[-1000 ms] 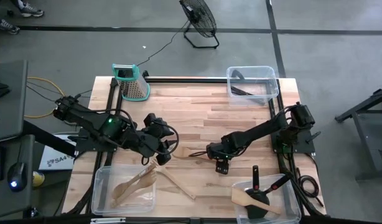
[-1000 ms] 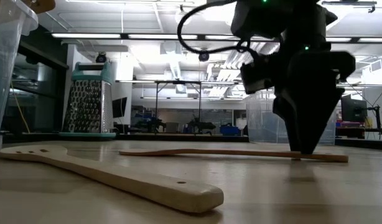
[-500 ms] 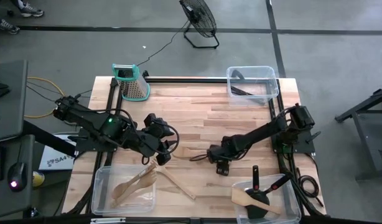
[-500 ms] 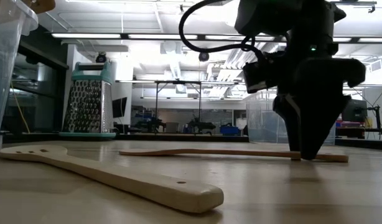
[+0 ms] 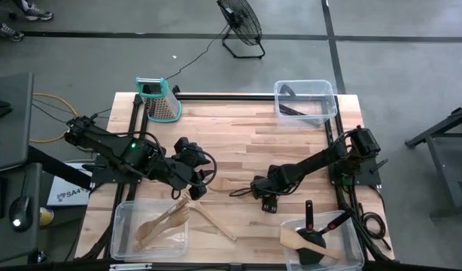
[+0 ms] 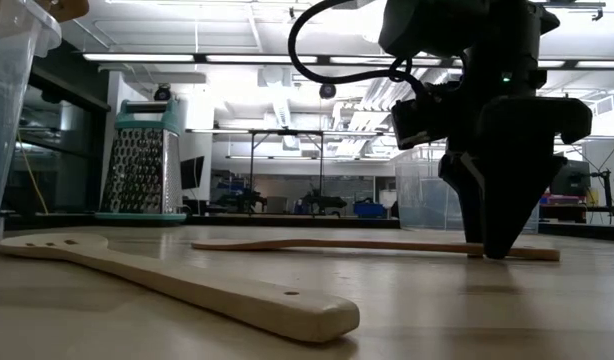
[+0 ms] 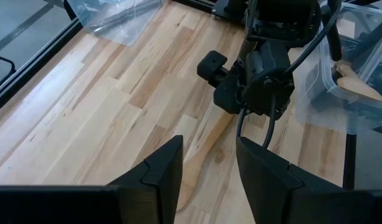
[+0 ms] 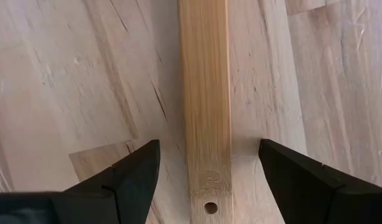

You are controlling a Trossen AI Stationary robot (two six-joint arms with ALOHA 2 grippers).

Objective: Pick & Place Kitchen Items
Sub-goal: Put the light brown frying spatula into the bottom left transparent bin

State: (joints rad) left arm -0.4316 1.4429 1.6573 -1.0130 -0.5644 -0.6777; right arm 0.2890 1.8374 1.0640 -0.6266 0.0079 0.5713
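Note:
A pale wooden utensil (image 5: 231,184) lies flat on the table between my two grippers; it also shows in the low view (image 6: 377,243). My right gripper (image 8: 209,180) is open and low over its handle end, which has a small hole (image 8: 209,207). One finger stands on each side of the handle without touching it. In the low view the right gripper (image 6: 497,250) reaches down to the table. My left gripper (image 7: 206,174) is open and empty above the utensil's other end (image 7: 200,163). A second wooden utensil (image 5: 212,220) lies flat near the front edge.
A clear bin (image 5: 126,233) at the front left holds wooden utensils. A bin (image 5: 351,252) at the front right holds black turners and a wooden spatula. A third bin (image 5: 329,105) stands at the far right. A metal grater (image 5: 159,102) stands at the far left.
My right gripper has gone down a little over the utensil's handle. The utensils have stayed where they were.

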